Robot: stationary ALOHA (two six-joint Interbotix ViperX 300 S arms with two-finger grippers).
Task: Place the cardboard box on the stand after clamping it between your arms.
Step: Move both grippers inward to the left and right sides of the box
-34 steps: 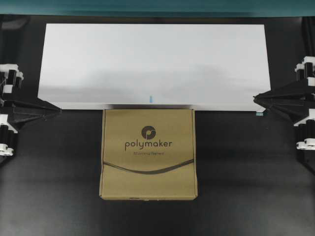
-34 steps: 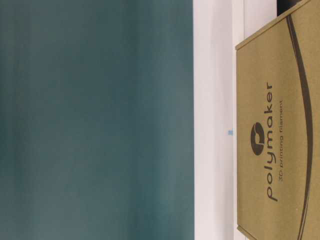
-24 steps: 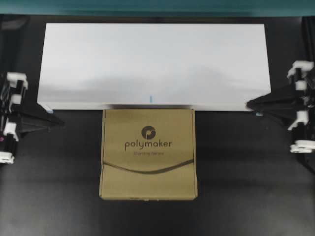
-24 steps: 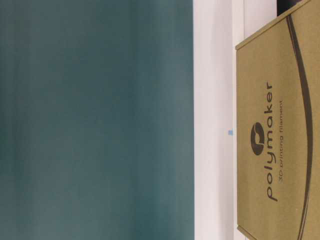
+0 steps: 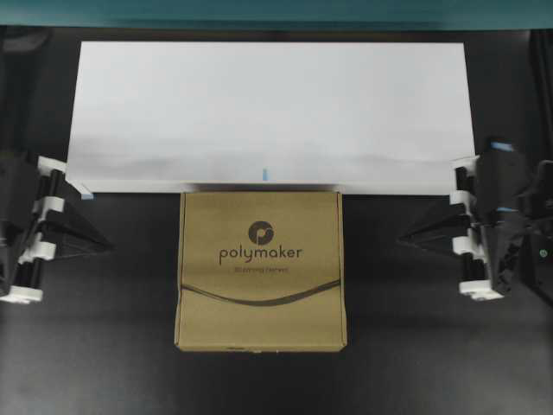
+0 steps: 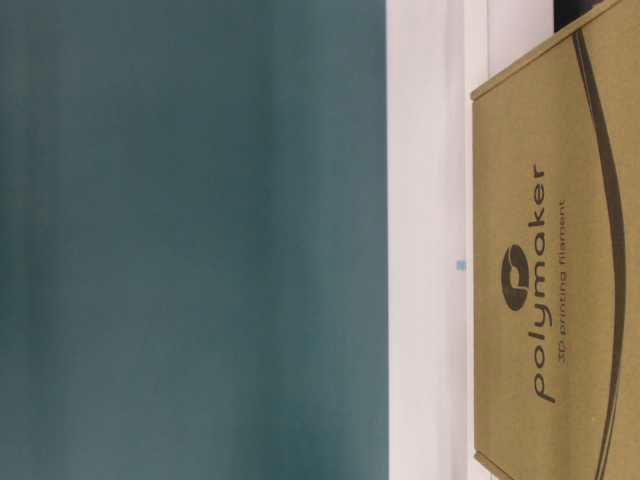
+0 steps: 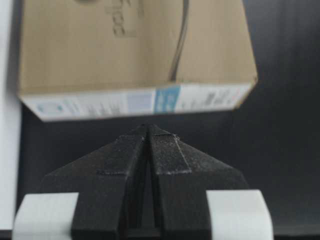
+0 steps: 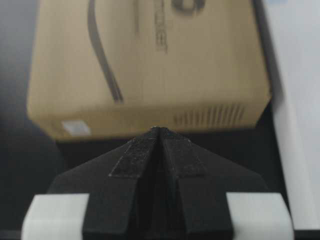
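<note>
The cardboard box (image 5: 260, 270) is lying flat at centre frame on the dark table (image 5: 259, 380), its top edge against the white stand (image 5: 173, 104) above. The left gripper (image 5: 108, 245) and right gripper (image 5: 402, 241) are pointing at its sides, jaws pressed together, holding nothing, each apart from it.

1. A dark, matte black tabletop (image 5: 259, 380) spreads across the whole work area.
2. A teal backdrop wall (image 6: 190, 240) stands behind it, plain and smooth, showing as a thin strip overhead.
</note>
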